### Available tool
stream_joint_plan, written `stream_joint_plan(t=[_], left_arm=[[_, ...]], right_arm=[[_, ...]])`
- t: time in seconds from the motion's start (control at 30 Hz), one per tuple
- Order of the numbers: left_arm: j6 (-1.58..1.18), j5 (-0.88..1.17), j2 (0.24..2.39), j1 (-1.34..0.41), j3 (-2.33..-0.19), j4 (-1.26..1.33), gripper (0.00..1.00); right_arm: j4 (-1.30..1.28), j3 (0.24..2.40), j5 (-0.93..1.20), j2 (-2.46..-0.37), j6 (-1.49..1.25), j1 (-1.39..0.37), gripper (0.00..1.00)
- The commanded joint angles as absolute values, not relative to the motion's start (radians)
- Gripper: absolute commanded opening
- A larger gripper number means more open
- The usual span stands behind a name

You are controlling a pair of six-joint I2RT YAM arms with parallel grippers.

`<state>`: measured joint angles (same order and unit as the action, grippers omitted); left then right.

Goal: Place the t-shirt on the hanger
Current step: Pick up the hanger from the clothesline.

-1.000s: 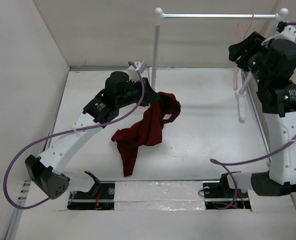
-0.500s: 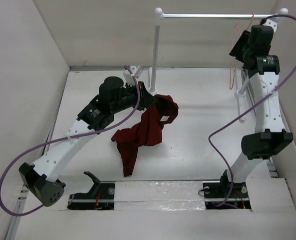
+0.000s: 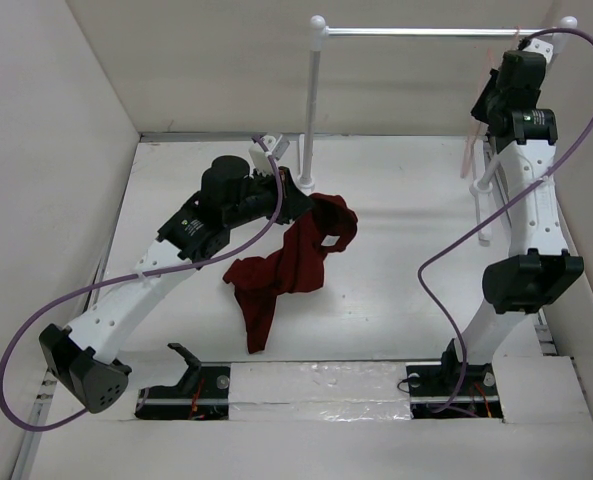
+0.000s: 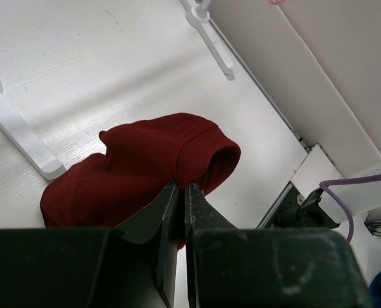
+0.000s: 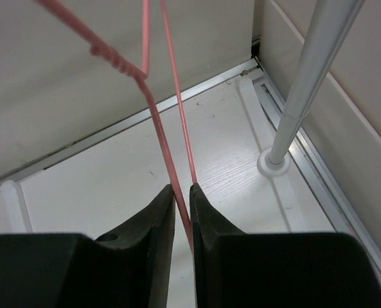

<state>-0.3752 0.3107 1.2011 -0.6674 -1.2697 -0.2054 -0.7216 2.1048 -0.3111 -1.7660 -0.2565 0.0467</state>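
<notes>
The maroon t-shirt (image 3: 288,262) lies crumpled mid-table, one end lifted off the surface. My left gripper (image 3: 304,203) is shut on a raised fold of that cloth, its tips (image 4: 182,186) pinching the t-shirt (image 4: 139,160). The pale pink wire hanger (image 3: 468,158) hangs at the right end of the rack. High at the right, my right gripper (image 3: 482,102) has its jaws (image 5: 182,189) shut on one wire of the hanger (image 5: 166,151), just below the twisted neck. The hook is out of the wrist view.
A white-posted rack with a silver bar (image 3: 426,32) spans the back; its left post (image 3: 311,110) stands just behind the left gripper and its right post (image 5: 306,83) is beside the right gripper. White walls enclose the table on three sides.
The right jaws have gone from open to shut on the hanger wire. The right arm has come down to the hanger and is still moving slightly. The left arm holds the t-shirt almost unmoved.
</notes>
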Motion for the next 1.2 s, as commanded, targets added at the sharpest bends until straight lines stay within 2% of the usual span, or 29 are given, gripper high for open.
stream_joint_plan(t=[0.0, 0.07, 0.1, 0.3, 0.63, 1.03, 1.17], left_arm=[[-0.373, 0.327, 1.198, -0.67, -1.29, -0.135, 0.0], [-0.373, 0.327, 1.203, -0.67, -1.293, -0.135, 0.0], [-0.374, 0.327, 1.204, -0.67, -1.299, -0.137, 0.0], [-0.373, 0.318, 1.213, -0.67, -1.325, -0.146, 0.0], [-0.356, 0.278, 1.25, -0.67, -1.405, -0.169, 0.0], [-0.339, 0.232, 1.316, -0.67, -1.476, -0.17, 0.0], [-0.351, 0.25, 1.365, -0.634, -1.499, -0.147, 0.0]], right_arm=[[-0.635, 2.115, -0.302, -1.75, -0.23, 0.067, 0.12], [-0.638, 2.128, -0.275, -1.753, -0.229, 0.078, 0.06], [-0.641, 2.131, -0.256, -1.755, -0.229, 0.078, 0.0], [-0.594, 2.123, -0.111, -1.694, -0.216, 0.098, 0.0], [-0.497, 1.965, 0.109, -1.517, -0.229, 0.107, 0.0], [-0.449, 1.624, 0.351, -1.31, -0.308, 0.117, 0.0], [-0.459, 1.516, 0.396, -1.2, -0.319, 0.059, 0.0]])
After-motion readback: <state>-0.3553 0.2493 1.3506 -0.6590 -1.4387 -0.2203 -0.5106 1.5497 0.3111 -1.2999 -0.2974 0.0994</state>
